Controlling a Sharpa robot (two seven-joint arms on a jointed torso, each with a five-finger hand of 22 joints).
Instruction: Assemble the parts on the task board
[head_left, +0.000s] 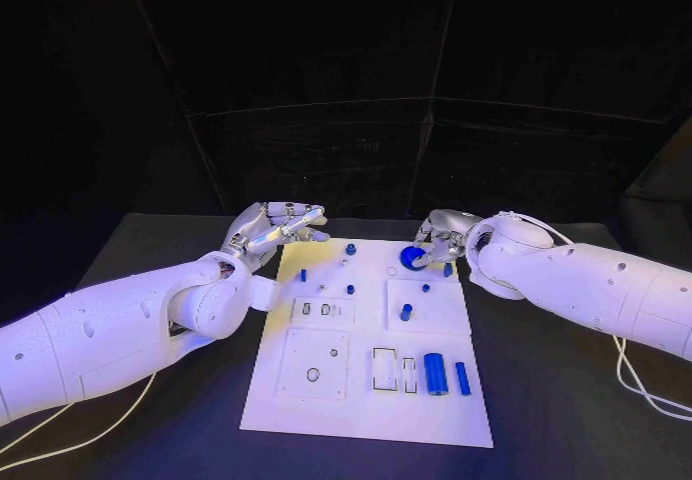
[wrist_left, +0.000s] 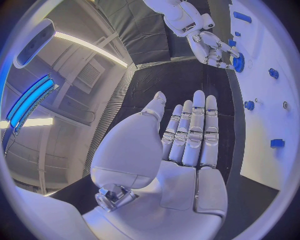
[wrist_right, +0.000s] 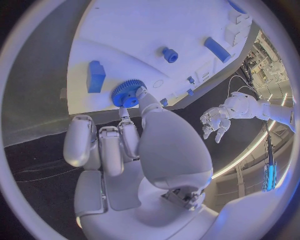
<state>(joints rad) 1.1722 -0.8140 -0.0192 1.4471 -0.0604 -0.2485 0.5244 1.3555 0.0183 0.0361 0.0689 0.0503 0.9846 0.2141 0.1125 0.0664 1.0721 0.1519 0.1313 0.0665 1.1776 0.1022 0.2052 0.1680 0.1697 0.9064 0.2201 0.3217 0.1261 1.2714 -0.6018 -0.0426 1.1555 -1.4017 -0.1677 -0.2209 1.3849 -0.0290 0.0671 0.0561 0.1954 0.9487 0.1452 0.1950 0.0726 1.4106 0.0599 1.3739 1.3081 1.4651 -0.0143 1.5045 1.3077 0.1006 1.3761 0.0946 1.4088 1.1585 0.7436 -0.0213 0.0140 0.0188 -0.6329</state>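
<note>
A black table (head_left: 577, 400) is carrying the white task board (head_left: 368, 400), which is lying flat with its long axis running from 12 to 6 o'clock in the head view. Dark drapes are hanging behind the table.

Small blue parts are sitting on the board. A thick blue cylinder (head_left: 434, 374) and a thinner blue bar (head_left: 463, 378) are lying side by side toward 5 o'clock on the board, both with their long axes along the 12–6 line. A short blue peg (head_left: 407, 311) is standing upright near the board's centre. A small blue knob (head_left: 349, 248) is standing upright toward 12 o'clock.

The blue gear (head_left: 413, 258) is sitting at the board's far edge, toward 1 o'clock. In the right wrist view its toothed rim (wrist_right: 128, 93) is showing nearly full face, and it is at the board's edge.

The right hand (head_left: 440, 240) is reaching in from 3 o'clock and pinching the gear between its thumb and a finger (wrist_right: 145, 97), while the remaining fingers are lying loosely curled just off the board.

The left hand (head_left: 274, 228) is hovering just off the board's far left corner, toward 11 o'clock. It is grasping nothing: in the left wrist view its fingers (wrist_left: 199, 130) are lying straight, close together, with the thumb set a little apart
</note>
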